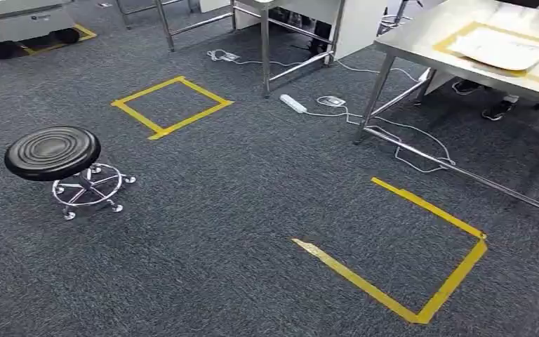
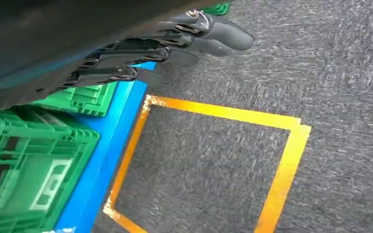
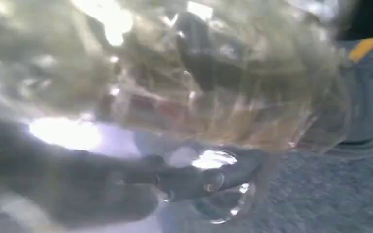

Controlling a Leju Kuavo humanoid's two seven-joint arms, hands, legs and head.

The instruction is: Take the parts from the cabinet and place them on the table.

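Crinkled clear plastic, a bag of parts (image 3: 199,82), sits right against your right robot hand (image 3: 141,189) in the right wrist view; dark fingers (image 3: 209,177) curl under it, so read that hand as grasping the bag. What the bag contains is too blurred to tell.

Left robot hand (image 2: 175,43): hanging over the carpet, fingers loosely extended, nothing in it. Green crates (image 2: 29,165) on a blue base (image 2: 111,145) lie beside it, next to a yellow tape square (image 2: 281,165).

Key relation, judged: the bench (image 1: 421,38) stands ahead and to the right in the head view, on the side of the loaded arm, so the right arm is the nearer one for the drop. A yellow-outlined zone (image 1: 463,31) on the bench top holds a pale sheet (image 1: 498,49), likely the target. The bag's long axis cannot be made out.

Between you and the bench: an open-sided tape marker (image 1: 421,281) on the floor, probably the standing spot. White cables (image 1: 393,140) and a power strip (image 1: 293,104) trail near the bench legs, a snag risk for the feet. A person's shoes (image 1: 498,111) show under the bench. Black stool (image 1: 55,153) stands well apart to the left.
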